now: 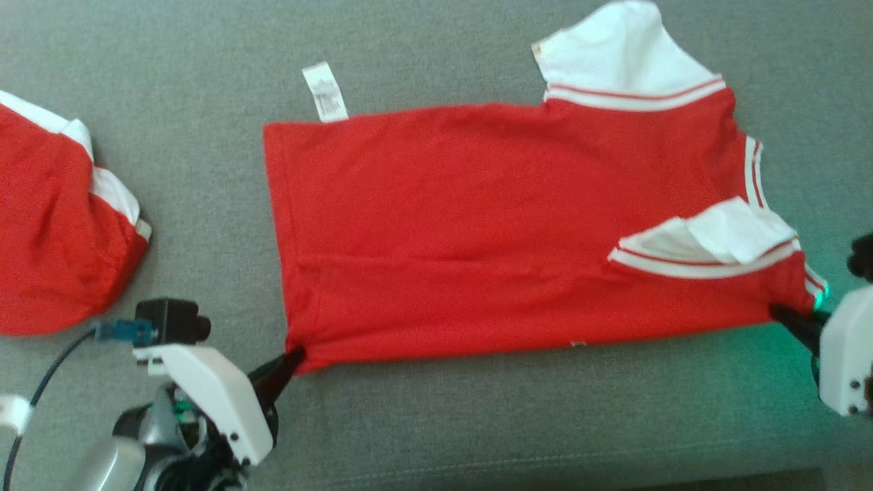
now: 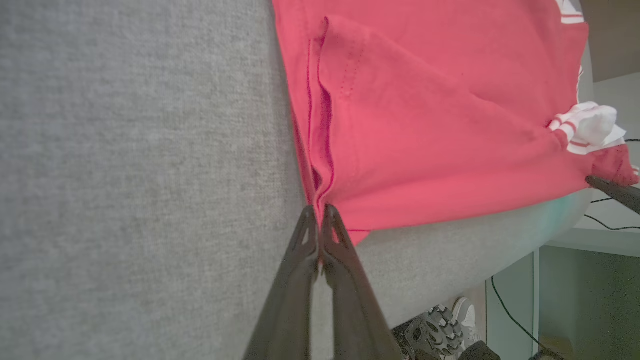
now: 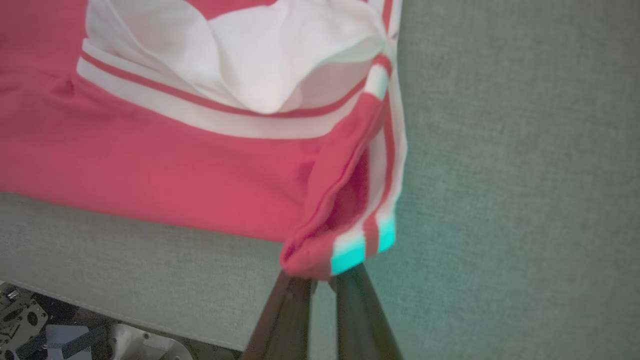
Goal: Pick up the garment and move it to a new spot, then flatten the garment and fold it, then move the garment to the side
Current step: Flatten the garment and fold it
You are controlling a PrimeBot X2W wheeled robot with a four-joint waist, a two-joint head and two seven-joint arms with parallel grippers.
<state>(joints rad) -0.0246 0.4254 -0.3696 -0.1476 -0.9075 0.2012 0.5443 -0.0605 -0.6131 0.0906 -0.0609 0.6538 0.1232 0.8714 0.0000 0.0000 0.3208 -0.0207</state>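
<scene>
**Q:** Where is the shirt in relation to the jaws?

**A:** The red shirt (image 1: 477, 225) lies spread flat, stretched between the two grippers. The left gripper (image 1: 294, 356) has its jaws pressed together on the hem corner. In the left wrist view only a hairline gap shows between the fingers, and the cloth begins right at their tips. The right gripper (image 1: 784, 315) is closed on the other near corner, at the edge striped white and red. Its tips meet under a small fold of red cloth.

**Q:** What lies beyond the tips?

**A:** Just past the right jaws, a white sleeve (image 1: 723, 235) is folded over the red cloth. The other sleeve (image 1: 614, 48) is at the shirt's far edge. Straight across the shirt from the left jaws, a white label (image 1: 325, 92) sticks out from the far hem corner.

**Q:** And the surface and the room?

**A:** The surface (image 1: 477, 423) is grey woven fabric, with a green glow beside the right jaws. A second garment (image 1: 54, 225), red and white, lies well out to the side of the left jaws, apart from the shirt. In the left wrist view, past the surface's edge, a shoe (image 2: 440, 327) shows its treaded sole.
</scene>
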